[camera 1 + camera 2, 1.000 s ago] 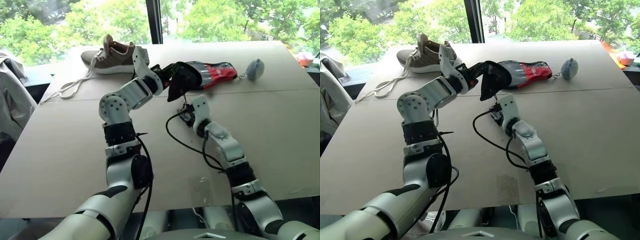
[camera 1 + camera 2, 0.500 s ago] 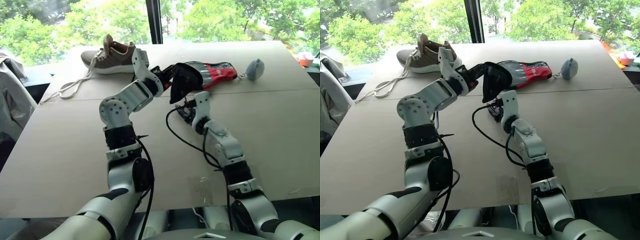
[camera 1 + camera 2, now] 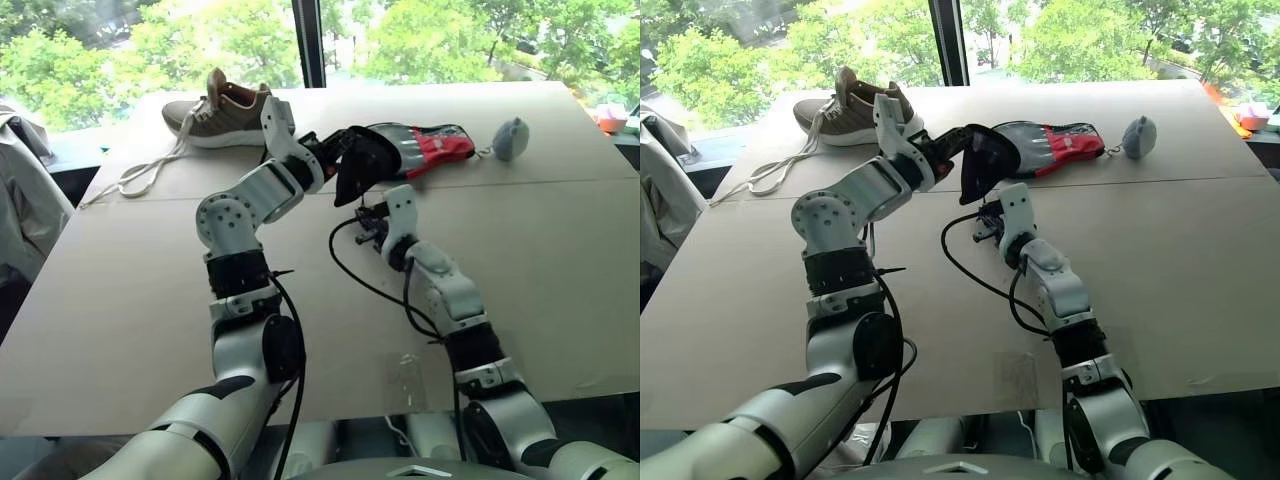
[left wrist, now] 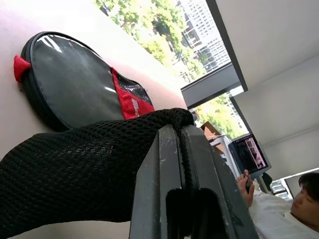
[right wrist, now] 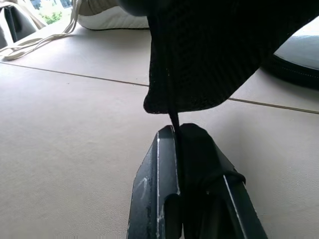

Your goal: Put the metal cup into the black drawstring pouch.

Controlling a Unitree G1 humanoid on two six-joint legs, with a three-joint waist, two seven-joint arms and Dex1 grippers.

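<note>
Cardboard-topped table point(image 3: 560, 260) by the window is hosting a pouch being held aloft.
Left gripper point(image 4: 175, 130) is pinching the black drawstring pouch point(image 3: 362, 165) shut-jawed above; right gripper point(image 5: 174, 132), directly below, is clamping its drawstring cord point(image 5: 172, 119).

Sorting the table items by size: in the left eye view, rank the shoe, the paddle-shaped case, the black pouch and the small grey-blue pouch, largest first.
1. Shoe and paddle-shaped case: similar, and the case is partly hidden
2. Black pouch
3. Grey-blue pouch
</note>
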